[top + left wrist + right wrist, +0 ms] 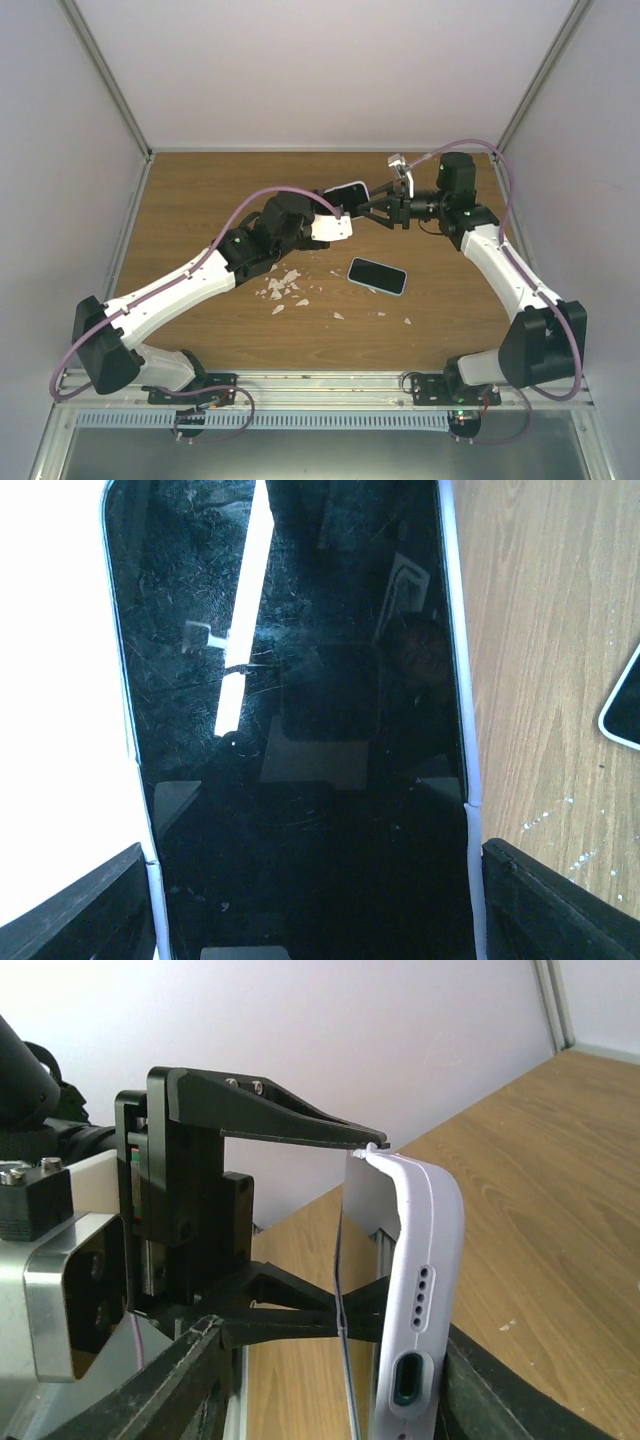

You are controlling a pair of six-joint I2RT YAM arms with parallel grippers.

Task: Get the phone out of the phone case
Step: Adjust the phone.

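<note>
White phone case, phone inside, clamped between left jaws.

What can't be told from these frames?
- Right wrist: the right gripper's fingertips are cut off by the bottom edge, so contact with the phone case is unclear.
- Left wrist: the phone fills the view, its lower end cut off; the left side is washed out by glare.
- Top: the white bits are too small to identify.

Overhead view evenly lit, sharp, shadows soft. Left wrist view blown out white at left — a bright strip reflection streaks the phone. Right wrist view clear.
</note>
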